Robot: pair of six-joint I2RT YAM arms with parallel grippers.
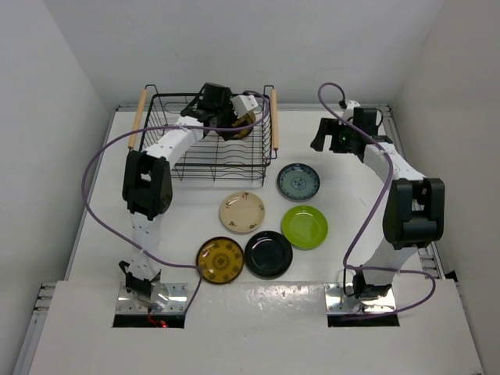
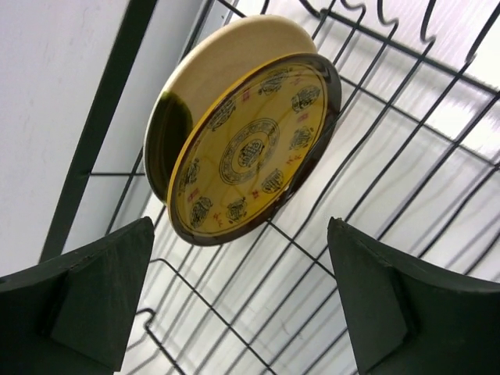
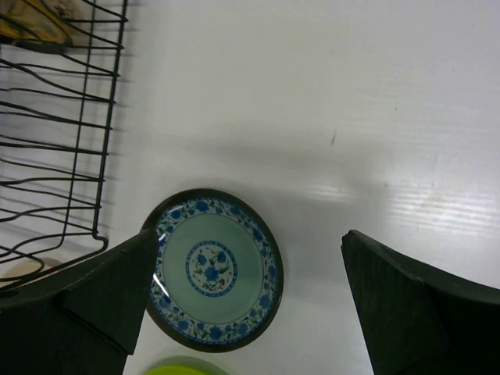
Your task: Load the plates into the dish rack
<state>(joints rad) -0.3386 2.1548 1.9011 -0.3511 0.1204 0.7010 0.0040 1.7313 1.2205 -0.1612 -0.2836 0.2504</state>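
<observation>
The mustard plate (image 2: 250,152) stands on edge in the dish rack (image 1: 223,166) by the tabletop's far edge. The left gripper (image 2: 241,258), spread open, faces it (not touching). Withdrawing carelessly could topple it. The right gripper (image 3: 250,242) gapes above the teal plate (image 3: 211,269).

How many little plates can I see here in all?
6. Five lie on the table: teal-patterned, cream, lime green, black and mustard. A second mustard plate stands on edge in the dish rack, by the left gripper; the arm may hide more.

Top camera looks down over the whole table (image 1: 344,183); both wrist cameras sit close, sharing the dish rack (image 2: 95,125).
</observation>
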